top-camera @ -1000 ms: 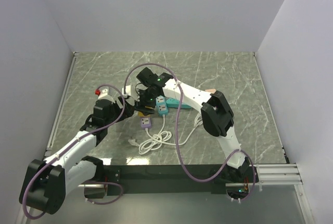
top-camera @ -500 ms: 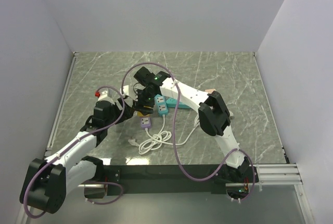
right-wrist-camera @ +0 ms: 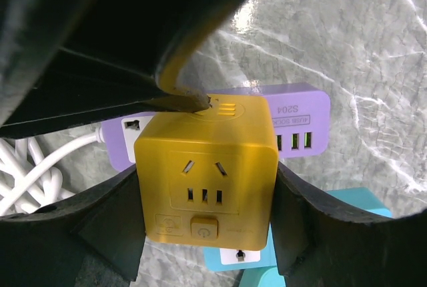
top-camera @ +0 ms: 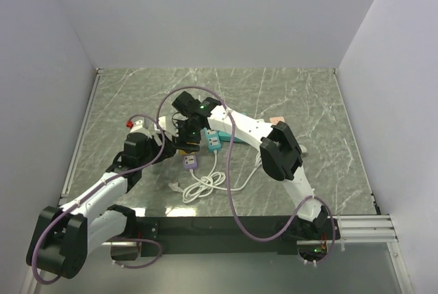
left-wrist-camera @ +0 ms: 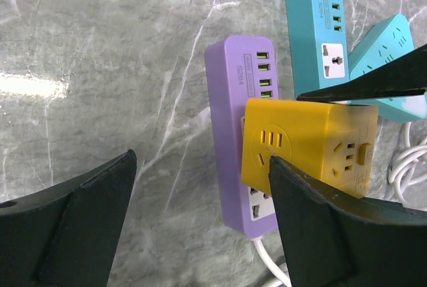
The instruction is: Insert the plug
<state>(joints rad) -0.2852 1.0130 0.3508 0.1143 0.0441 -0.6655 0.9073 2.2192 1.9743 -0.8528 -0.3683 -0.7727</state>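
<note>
- The yellow cube plug sits over the middle sockets of the purple power strip and seems not yet seated.
- The right jaws pinch the plug by two opposite side faces.
- The left jaws stand spread, one on each side of the strip.
- The plug looks light, rigid and smooth, so it may twist. The flat sides are the best hold.
- The strip likely slides on the bench when pushed and wants bracing.
</note>
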